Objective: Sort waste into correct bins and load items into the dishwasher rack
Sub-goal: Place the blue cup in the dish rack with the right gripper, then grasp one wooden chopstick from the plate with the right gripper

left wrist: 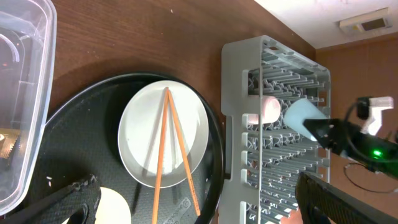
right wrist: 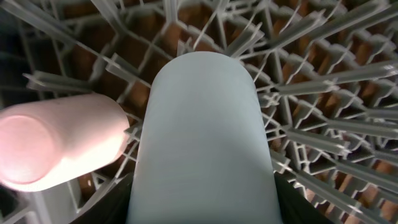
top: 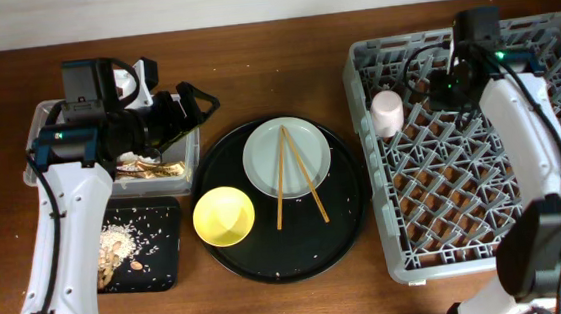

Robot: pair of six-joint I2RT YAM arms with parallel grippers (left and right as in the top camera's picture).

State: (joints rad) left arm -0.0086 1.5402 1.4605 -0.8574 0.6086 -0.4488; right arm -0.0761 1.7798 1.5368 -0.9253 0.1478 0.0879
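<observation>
Reach over dishwasher rack, wrist tipped down; right gripper clamped on light-blue cup, pink cup just beside. Left gripper spread wide, empty, at clear tub edge.

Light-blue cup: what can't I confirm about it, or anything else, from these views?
Light-blue cup: right wrist, its body hides its far end and the rack beneath; overhead, the right gripper covers it.
Clear tub: overhead, the left arm covers most contents; left wrist, cut by the edge.
Yellow bowl: left wrist, cut by the bottom edge.
</observation>
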